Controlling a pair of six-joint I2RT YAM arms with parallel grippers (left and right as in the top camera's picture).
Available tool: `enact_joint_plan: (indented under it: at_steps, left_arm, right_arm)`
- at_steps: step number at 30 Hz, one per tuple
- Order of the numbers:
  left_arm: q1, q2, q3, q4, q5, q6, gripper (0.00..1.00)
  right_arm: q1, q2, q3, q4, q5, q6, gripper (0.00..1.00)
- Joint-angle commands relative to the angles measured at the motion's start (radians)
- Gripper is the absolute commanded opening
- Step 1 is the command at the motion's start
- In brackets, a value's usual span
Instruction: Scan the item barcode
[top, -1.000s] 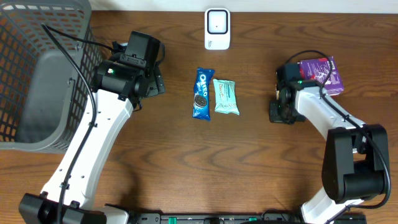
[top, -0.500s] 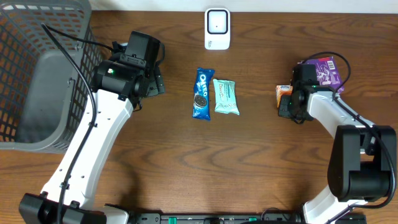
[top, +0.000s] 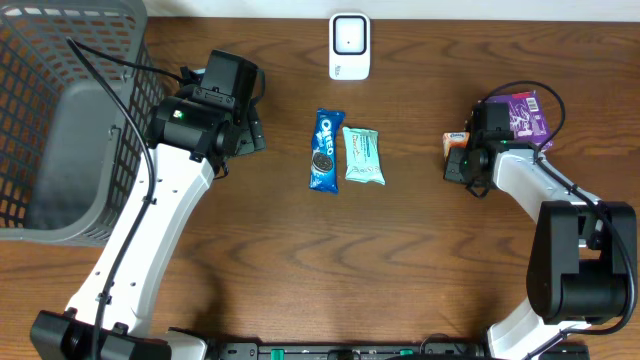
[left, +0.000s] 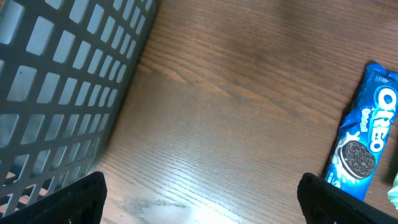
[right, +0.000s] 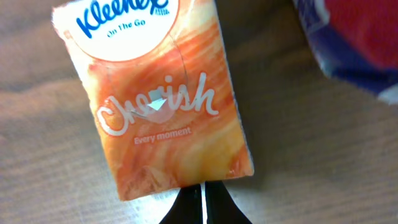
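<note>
1. Fingers first: the right fingers (right: 189, 213) are pressed together at the bottom centre of the right wrist view, with nothing between them. Their tips sit right at the near short edge of the orange tissue pack (right: 158, 93); whether they touch it I cannot tell.
2. The tissue pack lies flat on the table (top: 420, 260), printed face up, at the right of the overhead frame. A purple pack (top: 525, 113) lies just beside it to the upper right. No barcode shows on the upper face, so it is likely underneath.
3. To do this step well, I judge that the right fingers must spread first. They should then come down across the pack's narrow width, one on each long edge, clear of the purple pack.
4. A soft, slippery wrapper like this probably buckles. A grip near the middle, firm but not crushing, should keep it flat for reading.
5. The scanner (top: 349, 45) stands at the top centre, well apart from the pack. The hidden face needs turning toward its window.
6. The left fingers (left: 74, 202) are spread wide and hold nothing, over the table between the basket (top: 60, 120) and the Oreo pack (top: 325, 150). The mint-green pack (top: 362, 156) lies just beside the Oreo pack.
</note>
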Motion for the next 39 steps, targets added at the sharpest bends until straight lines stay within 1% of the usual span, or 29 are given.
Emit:
enact_joint_plan:
  at_steps: [1, 8, 11, 23, 25, 30, 33, 35, 36, 37, 38, 39]
  left_arm:
    - [0.002, 0.002, 0.002, -0.003, -0.006, -0.009, 0.98]
    - [0.002, 0.002, 0.002, -0.003, -0.006, -0.009, 0.98]
    - [0.002, 0.002, 0.002, -0.003, -0.007, -0.009, 0.98]
    - [0.002, 0.002, 0.002, -0.003, -0.006, -0.009, 0.98]
    - [0.002, 0.002, 0.002, -0.003, -0.007, -0.009, 0.98]
    - [0.002, 0.002, 0.002, -0.003, -0.006, -0.009, 0.98]
    - [0.002, 0.002, 0.002, -0.003, -0.006, -0.009, 0.98]
    - [0.002, 0.002, 0.002, -0.003, -0.006, -0.009, 0.98]
    - [0.002, 0.002, 0.002, -0.003, -0.006, -0.009, 0.98]
    - [0.002, 0.002, 0.002, -0.003, -0.006, -0.009, 0.98]
    - [0.002, 0.002, 0.002, -0.003, -0.006, -0.009, 0.98]
    - [0.002, 0.002, 0.002, -0.003, -0.007, -0.009, 0.98]
  right_arm:
    - [0.0, 0.002, -0.008, 0.019, -0.005, 0.018, 0.01]
    - [0.0, 0.055, -0.008, 0.109, -0.012, 0.021, 0.01]
    - [0.0, 0.076, -0.008, 0.161, -0.016, 0.061, 0.01]
    - [-0.001, 0.079, -0.004, 0.303, -0.014, 0.069, 0.02]
    - [-0.002, 0.078, 0.009, 0.295, -0.016, 0.069, 0.01]
    - [0.0, 0.063, 0.068, 0.187, -0.036, 0.069, 0.01]
    - [0.0, 0.03, 0.09, 0.138, -0.129, 0.058, 0.03]
    - [0.0, 0.002, 0.092, 0.124, -0.228, 0.058, 0.04]
    - [0.0, -0.014, 0.092, 0.124, -0.293, 0.058, 0.06]
    - [0.0, -0.024, 0.092, 0.125, -0.348, 0.058, 0.12]
    - [0.0, -0.034, 0.092, 0.126, -0.405, 0.058, 0.23]
    - [0.0, -0.04, 0.092, 0.128, -0.46, 0.058, 0.4]
